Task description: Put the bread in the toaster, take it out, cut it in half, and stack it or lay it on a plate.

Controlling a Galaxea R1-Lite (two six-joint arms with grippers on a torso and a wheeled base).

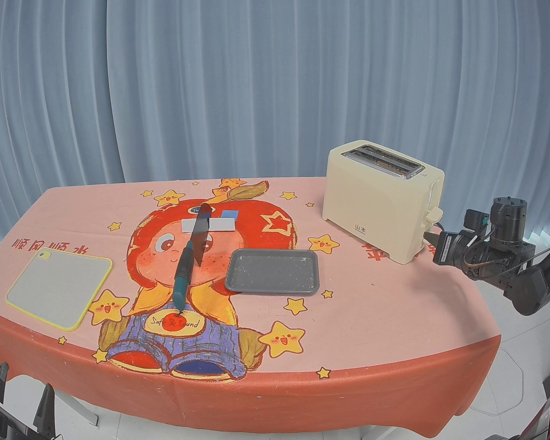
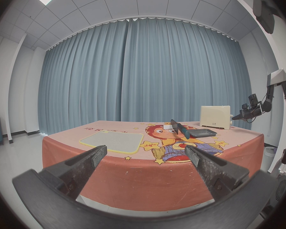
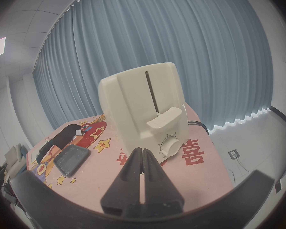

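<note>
A: Closest in, the left pincer (image 2: 145, 150) hangs low off the near edge of the pink cartoon-printed surface (image 1: 373, 313), spread wide with nothing in it.

B: Next comes the grey cutting board with the yellow rim (image 1: 58, 285), which is bare. Just past it is the teal-handled, dark-bladed knife (image 1: 188, 255), its blade lying across a small white block (image 1: 223, 224).

A: Beside the knife is the dark grey rectangular plate (image 1: 272, 271), with no food on it. Farther right stands the cream two-slot toaster (image 1: 379, 209). The right pincer (image 3: 142, 151) is pinched fully closed and empty, its tip aimed at the toaster's end just under the lever (image 3: 164, 116).

B: And the bread?

A: My read is that it's down inside the toaster. The lever sits at the bottom of its track, though the slots (image 1: 382, 161) are too dark to confirm.

B: What can go wrong from here?

A: That tip is nearer the round dial (image 3: 170, 144) than the lever. If it lifts off-line, it turns the dial or skids off the lever's sloped face. If it pushes sideways, the light toaster slides on the cloth toward the far edge.

B: Count it out.

A: One toaster, two slots, one lever, one dial, one knife, one board, one plate, one block and two pincers. Slices, I cannot tell. The pleated blue curtain (image 1: 275, 74) closes off the back.
</note>
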